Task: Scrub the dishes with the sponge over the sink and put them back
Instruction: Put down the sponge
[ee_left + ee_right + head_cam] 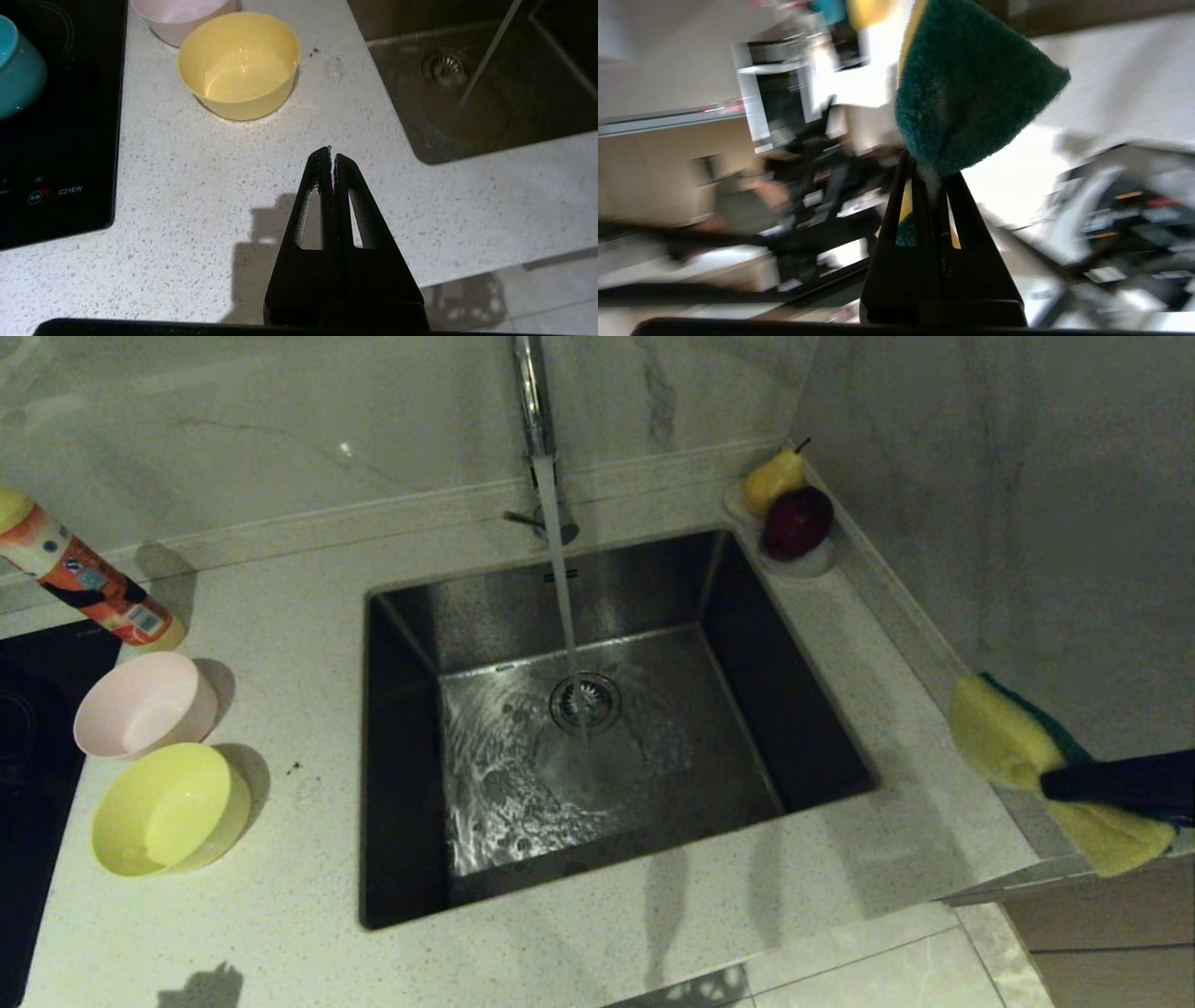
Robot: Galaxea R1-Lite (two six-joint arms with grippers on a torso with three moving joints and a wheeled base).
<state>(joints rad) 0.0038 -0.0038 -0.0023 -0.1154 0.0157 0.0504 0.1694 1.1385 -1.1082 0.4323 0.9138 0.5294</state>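
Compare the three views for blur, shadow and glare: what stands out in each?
Head view: glare ripples on the wet sink floor. Left wrist view: sharp; the shut left pincer throws a hard shadow on the counter. Right wrist view: background smeared, sponge fairly crisp.

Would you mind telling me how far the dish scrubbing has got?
Looks done: the pale pink bowl and yellow plastic bowl sit on the counter left of the steel sink; whether scrubbed, I cannot tell. In hand: the right gripper pinches the yellow-and-green sponge; the tap runs. The left gripper is shut, empty. Left: possibly the light blue bowl on the hob.
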